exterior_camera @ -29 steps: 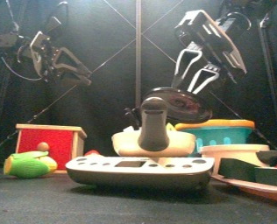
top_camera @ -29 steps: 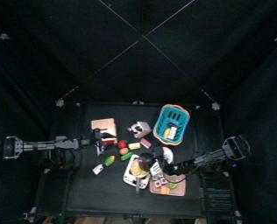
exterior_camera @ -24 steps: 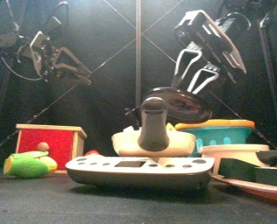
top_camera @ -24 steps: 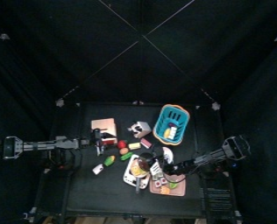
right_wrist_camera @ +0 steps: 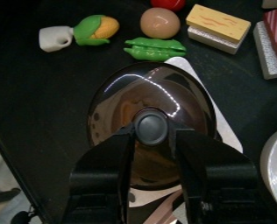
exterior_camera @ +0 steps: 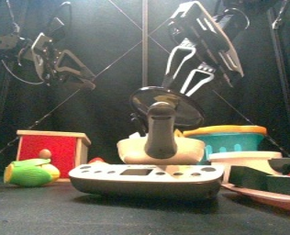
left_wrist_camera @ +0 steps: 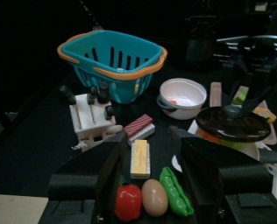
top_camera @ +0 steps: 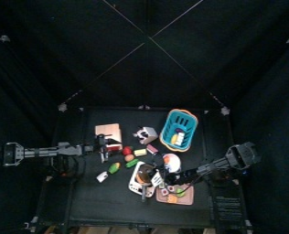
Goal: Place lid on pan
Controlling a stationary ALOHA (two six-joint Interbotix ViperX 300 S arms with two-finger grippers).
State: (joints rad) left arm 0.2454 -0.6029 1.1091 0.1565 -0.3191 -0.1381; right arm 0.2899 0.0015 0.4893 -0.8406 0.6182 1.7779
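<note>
Right gripper (right_wrist_camera: 152, 153) is clamping the lid (right_wrist_camera: 152, 109) by its knob, holding it above the pan (exterior_camera: 145, 176); lid is looking rigid, glossy, likely slippery, knob being the best grip. Left gripper (left_wrist_camera: 151, 162) is hanging open, well left of the pan

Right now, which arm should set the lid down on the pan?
Right. The right gripper grips the knob of the round, dark glass lid, holding it above the table. The left gripper hangs open and empty over the red, tan and green toy food, away from it.
</note>
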